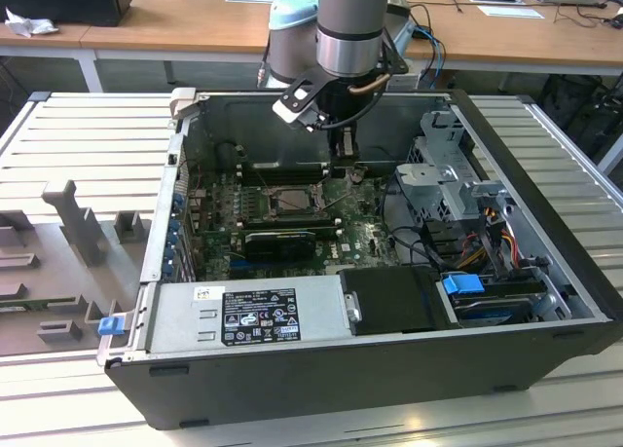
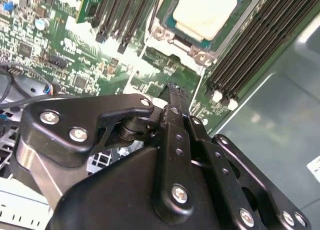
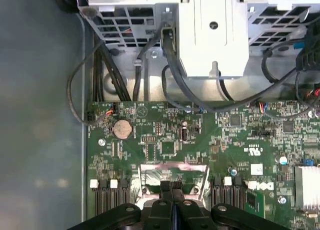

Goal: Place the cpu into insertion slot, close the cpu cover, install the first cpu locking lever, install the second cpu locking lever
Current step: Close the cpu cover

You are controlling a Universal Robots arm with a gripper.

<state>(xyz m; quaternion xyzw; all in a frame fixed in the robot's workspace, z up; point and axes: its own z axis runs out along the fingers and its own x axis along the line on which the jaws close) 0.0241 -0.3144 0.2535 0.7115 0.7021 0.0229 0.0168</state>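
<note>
The open computer case (image 1: 389,379) lies on its side on the ribbed metal desk (image 1: 88,135), with the green circuit board (image 3: 225,140) flat on its floor. The socket (image 1: 282,202) sits near the middle of the board, between two banks of long black memory slots (image 2: 250,44). The chip (image 2: 207,12) lies in the socket with its pale beige face up, and the silver-grey cover frame (image 2: 162,32) lies around it. Whether the frame is locked down cannot be told.

The end effector (image 1: 343,150) hangs inside the case above the board, towards the exterior view's right of the socket. In both wrist views its fingers are pressed together with nothing between them, in the second wrist view (image 2: 172,89) and in the first wrist view (image 3: 172,186). The tips are just beside the socket's edge. Whether they touch the board cannot be told.

A round coin battery (image 3: 122,129) sits on the board near one edge, and a grey metal drive cage (image 3: 212,34) stands beyond that edge.
</note>
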